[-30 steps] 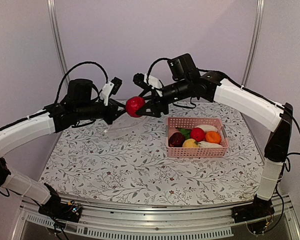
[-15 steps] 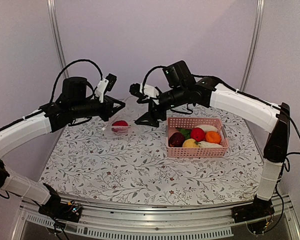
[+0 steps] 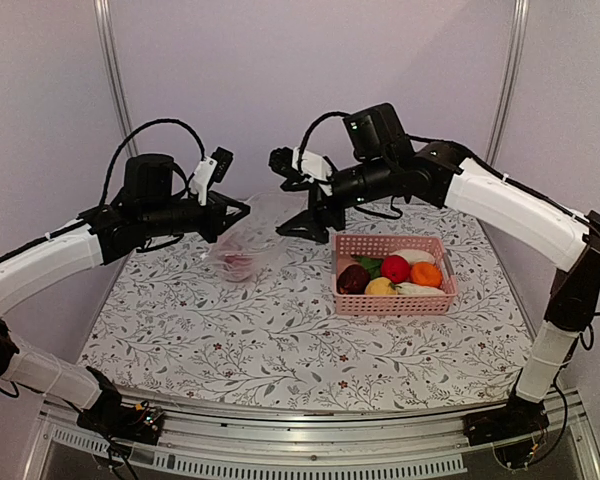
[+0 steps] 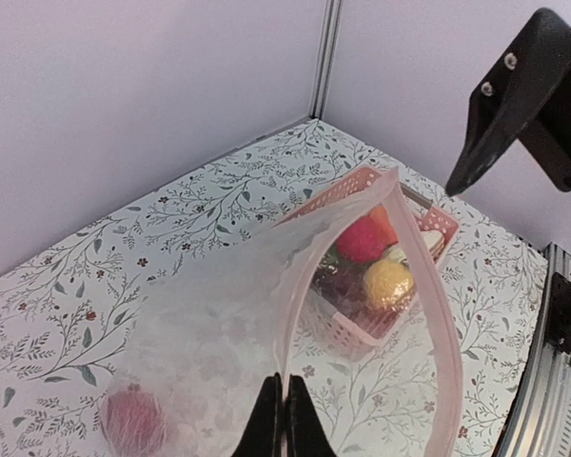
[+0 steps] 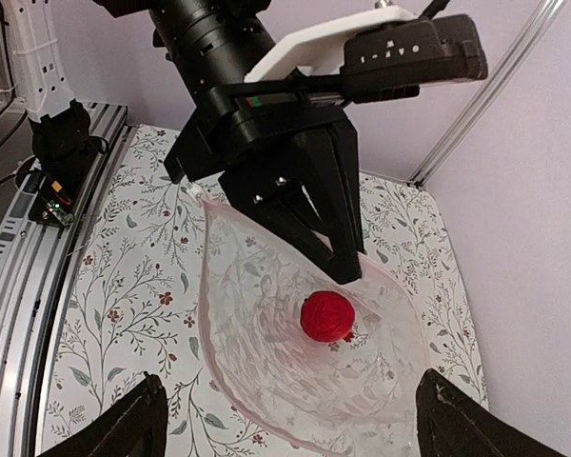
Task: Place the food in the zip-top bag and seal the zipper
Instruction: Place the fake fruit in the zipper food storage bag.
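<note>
My left gripper (image 3: 236, 214) is shut on the rim of the clear zip-top bag (image 3: 252, 240) and holds it up with the mouth open. In the left wrist view its fingers (image 4: 284, 411) pinch the pinkish zipper (image 4: 445, 328), which loops open. One red ball (image 3: 242, 263) lies at the bottom of the bag (image 5: 266, 333); it also shows in the right wrist view (image 5: 327, 316). My right gripper (image 3: 306, 223) is open and empty, just right of the bag's mouth (image 5: 285, 428). The rest of the food sits in the pink basket (image 3: 392, 304): red (image 3: 395, 268), maroon (image 3: 353, 278), yellow (image 3: 380, 287), orange (image 3: 426, 273), white (image 3: 414, 256).
The basket stands on the floral tablecloth (image 3: 240, 340) at centre right, next to the hanging bag. Walls and two metal posts close the back. A metal rail (image 3: 310, 440) runs along the near edge.
The right gripper let go of the red ball, which dropped to the bottom of the bag. The gripper then drew back up and to the right. The left gripper kept hold of the bag.
</note>
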Robot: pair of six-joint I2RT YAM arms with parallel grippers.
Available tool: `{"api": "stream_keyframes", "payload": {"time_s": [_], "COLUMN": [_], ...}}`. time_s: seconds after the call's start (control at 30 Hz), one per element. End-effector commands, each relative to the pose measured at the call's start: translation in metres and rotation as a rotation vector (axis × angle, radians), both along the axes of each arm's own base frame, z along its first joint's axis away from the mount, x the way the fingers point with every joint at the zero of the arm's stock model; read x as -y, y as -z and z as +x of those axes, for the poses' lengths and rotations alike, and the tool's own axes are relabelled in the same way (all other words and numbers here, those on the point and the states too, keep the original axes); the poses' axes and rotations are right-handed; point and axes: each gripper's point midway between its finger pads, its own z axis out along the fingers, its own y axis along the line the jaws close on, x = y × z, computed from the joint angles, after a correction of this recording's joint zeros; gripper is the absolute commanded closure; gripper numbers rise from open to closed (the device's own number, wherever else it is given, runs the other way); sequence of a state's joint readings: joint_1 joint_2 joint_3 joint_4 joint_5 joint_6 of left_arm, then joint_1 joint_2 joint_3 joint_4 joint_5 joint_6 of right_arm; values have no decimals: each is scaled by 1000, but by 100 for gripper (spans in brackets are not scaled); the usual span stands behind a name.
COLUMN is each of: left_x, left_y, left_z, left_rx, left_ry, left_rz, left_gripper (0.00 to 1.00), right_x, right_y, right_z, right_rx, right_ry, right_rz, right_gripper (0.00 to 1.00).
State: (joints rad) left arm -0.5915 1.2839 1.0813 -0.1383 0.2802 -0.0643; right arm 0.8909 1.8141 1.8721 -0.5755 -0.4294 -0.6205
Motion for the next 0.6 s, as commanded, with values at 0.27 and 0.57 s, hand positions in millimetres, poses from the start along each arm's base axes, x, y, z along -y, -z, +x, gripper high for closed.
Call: {"api": "stream_keyframes", "payload": {"time_s": [0.27, 0.57], "left_x": [-6, -6], "left_y": [3, 4], "left_z": [5, 5], "left_rx": [9, 6], "left_ry": [-21, -20], "left_rz": [3, 6], "left_gripper": [100, 100], "right_x": [67, 141], "right_y": [-4, 63], "right_z": [28, 77], "right_rx": [25, -131], "right_ry": [154, 342], "right_rz": [-31, -113], "right_gripper": [12, 17]}}
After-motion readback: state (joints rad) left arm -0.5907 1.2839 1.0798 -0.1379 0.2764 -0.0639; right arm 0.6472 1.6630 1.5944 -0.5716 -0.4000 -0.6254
